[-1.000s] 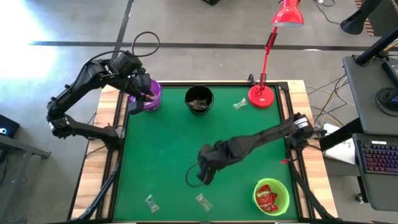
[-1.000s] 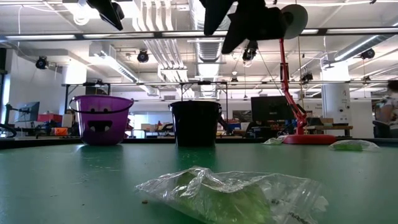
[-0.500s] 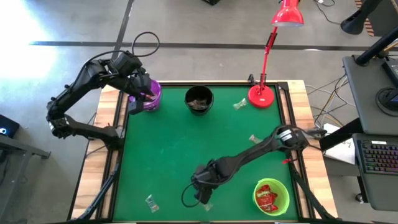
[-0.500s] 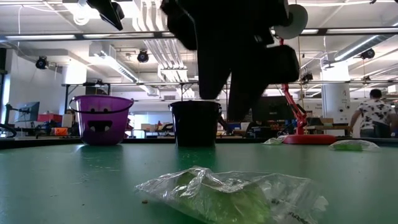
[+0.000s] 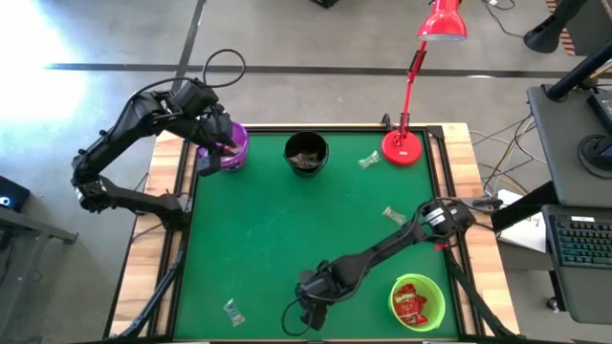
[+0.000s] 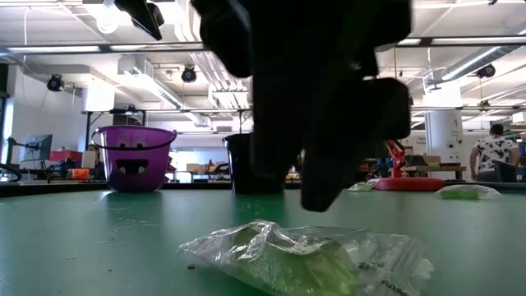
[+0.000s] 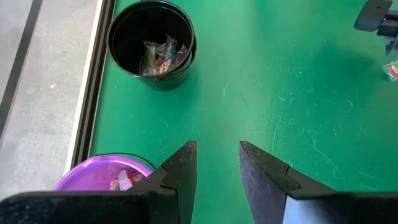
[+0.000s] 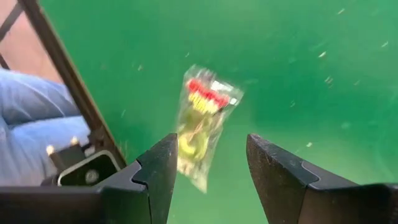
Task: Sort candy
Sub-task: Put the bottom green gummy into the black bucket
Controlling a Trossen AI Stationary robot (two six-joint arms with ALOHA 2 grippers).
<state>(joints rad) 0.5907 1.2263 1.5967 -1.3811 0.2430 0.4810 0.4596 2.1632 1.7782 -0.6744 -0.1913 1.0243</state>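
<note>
Since a second ago the right arm has swung from the mat's middle down to its near edge, and the right gripper now hangs over a clear-wrapped candy there, covering it from above. Its fingers stand spread with the sweet seen between them but not touching either; nothing is grasped. From table height the gripper is a dark mass just behind and above that same candy, which lies flat on the green mat.

Up at the far left corner the left gripper has not moved: it hovers over the purple bowl, fingers parted a little and holding nothing I can see. Below it the purple bowl holds a wrapped sweet (red and clear), and the black bowl holds several more.

Other candy lies loose on the mat: one piece near the front left, one at the right of centre, one beside the red lamp base. A green bowl at the front right holds red-wrapped sweets. The lamp stands at the far right corner.
</note>
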